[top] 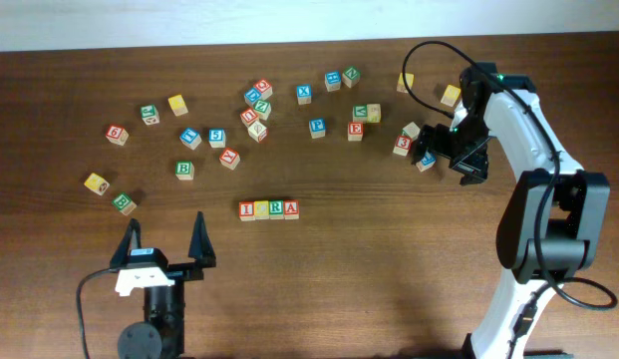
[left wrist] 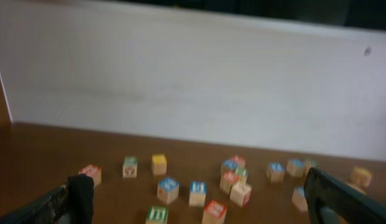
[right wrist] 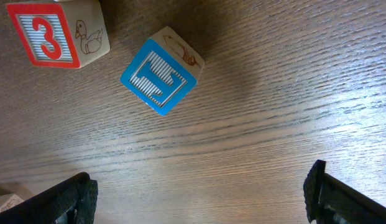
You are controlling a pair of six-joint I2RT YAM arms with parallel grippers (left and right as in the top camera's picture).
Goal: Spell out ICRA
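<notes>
A row of letter blocks [top: 269, 209] lies side by side at the table's middle front, ending in a red A block [top: 291, 208]. Many loose letter and number blocks lie scattered across the far half. My left gripper [top: 167, 242] is open and empty at the front left, well short of the row. My right gripper [top: 451, 155] is open and empty at the right, hovering next to a blue block [top: 427, 160], which shows in the right wrist view [right wrist: 160, 76] beside a red 3 block [right wrist: 56, 34]. My right fingertips [right wrist: 202, 196] have bare wood between them.
Loose blocks lie at the far left, such as a yellow one [top: 96, 182] and a green one [top: 124, 203]. A yellow block [top: 450, 96] and the right arm's black cable [top: 419, 60] are at the far right. A white wall [left wrist: 193, 81] stands behind the table.
</notes>
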